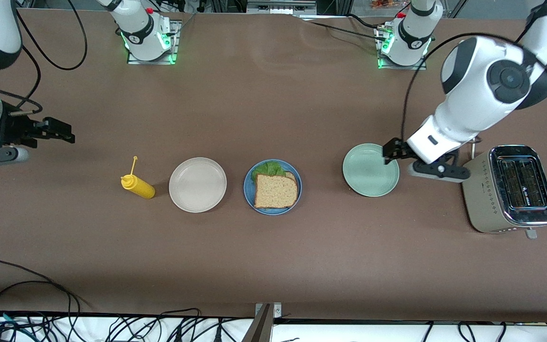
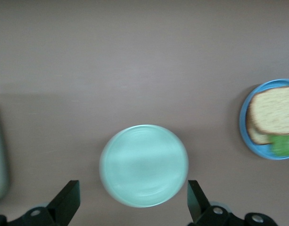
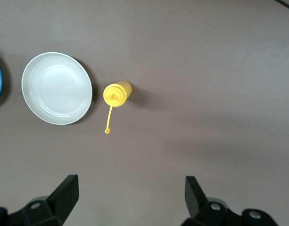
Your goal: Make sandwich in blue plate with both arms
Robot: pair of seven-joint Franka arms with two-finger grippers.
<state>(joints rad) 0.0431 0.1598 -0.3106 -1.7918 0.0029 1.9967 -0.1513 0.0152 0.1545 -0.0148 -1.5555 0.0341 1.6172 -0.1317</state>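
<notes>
The sandwich [image 1: 276, 191] lies in the blue plate [image 1: 248, 187] at the middle of the table: a brown bread slice on top, green lettuce [image 1: 269, 168] poking out at the edge nearer the robots, a second slice under it. The left wrist view shows the sandwich [image 2: 274, 113] on the blue plate [image 2: 243, 129] too. My left gripper [image 1: 388, 153] hangs open and empty over the pale green plate's edge, beside the toaster. My right gripper [image 1: 67, 133] is open and empty over bare table at the right arm's end. Nothing lies between its fingers [image 3: 69, 188].
A pale green plate [image 1: 366, 178] sits beside the blue plate toward the left arm's end, with a toaster [image 1: 511, 190] past it. A beige plate [image 1: 197, 184] and a yellow squeeze bottle [image 1: 138, 186] lie toward the right arm's end. Cables run along the table's near edge.
</notes>
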